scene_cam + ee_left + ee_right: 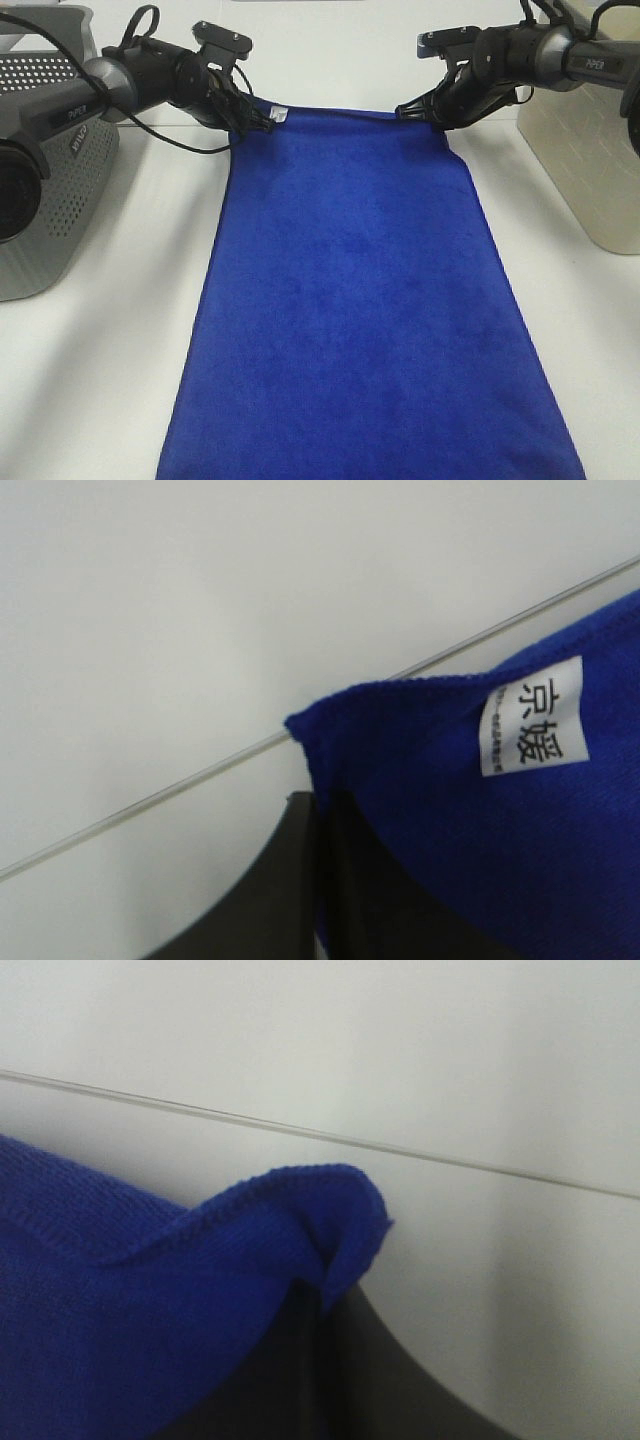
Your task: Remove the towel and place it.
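Royal-blue plush microfibre towel (355, 300) lies spread lengthwise on the white table (120, 330), running from the far edge toward the near side. Left gripper (262, 120) pinches its far-left corner beside the small white tag (533, 718); right gripper (408, 109) pinches the far-right corner.

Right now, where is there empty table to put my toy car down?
Bare white table lies between the blue towel and the grey perforated basket, and between the towel and the beige bin. The far edge is crowded: left gripper and right gripper pinch the towel's corners.
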You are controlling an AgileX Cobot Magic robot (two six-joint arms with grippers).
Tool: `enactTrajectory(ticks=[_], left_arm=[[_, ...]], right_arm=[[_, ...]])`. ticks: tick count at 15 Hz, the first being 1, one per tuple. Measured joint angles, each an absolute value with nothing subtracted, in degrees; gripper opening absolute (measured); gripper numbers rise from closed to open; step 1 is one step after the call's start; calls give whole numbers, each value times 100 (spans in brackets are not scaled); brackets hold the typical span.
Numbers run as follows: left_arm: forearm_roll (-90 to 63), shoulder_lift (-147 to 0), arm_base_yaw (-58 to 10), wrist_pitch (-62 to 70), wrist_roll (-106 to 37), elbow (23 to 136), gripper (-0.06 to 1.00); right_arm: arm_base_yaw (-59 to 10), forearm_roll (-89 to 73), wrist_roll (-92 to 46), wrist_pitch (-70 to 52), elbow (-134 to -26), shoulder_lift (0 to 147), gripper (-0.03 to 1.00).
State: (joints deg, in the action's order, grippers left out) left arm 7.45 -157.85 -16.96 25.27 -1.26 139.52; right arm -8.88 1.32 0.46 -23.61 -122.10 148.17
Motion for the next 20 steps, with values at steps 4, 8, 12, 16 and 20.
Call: enactTrajectory(ticks=[4, 8, 12, 16, 20], left_arm=[[745, -15791, -1696, 2401, -126, 13952, 0], [756, -15791, -1696, 2194, -126, 13952, 19], [762, -15791, -1696, 2051, -69, 13952, 56], [745, -15733, -1696, 2573, 34, 13952, 59], [235, -15057, -1696, 4532, 69, 13952, 60]], right_arm=[[-871, 0, 46, -2257, -12210, 14874, 6], [-871, 69, 0, -2120, -12210, 14885, 41], [-848, 418, 0, -1994, -12210, 14885, 65], [-848, 561, 0, -2785, -12324, 14605, 66], [-848, -172, 0, -4418, -12336, 13917, 66]])
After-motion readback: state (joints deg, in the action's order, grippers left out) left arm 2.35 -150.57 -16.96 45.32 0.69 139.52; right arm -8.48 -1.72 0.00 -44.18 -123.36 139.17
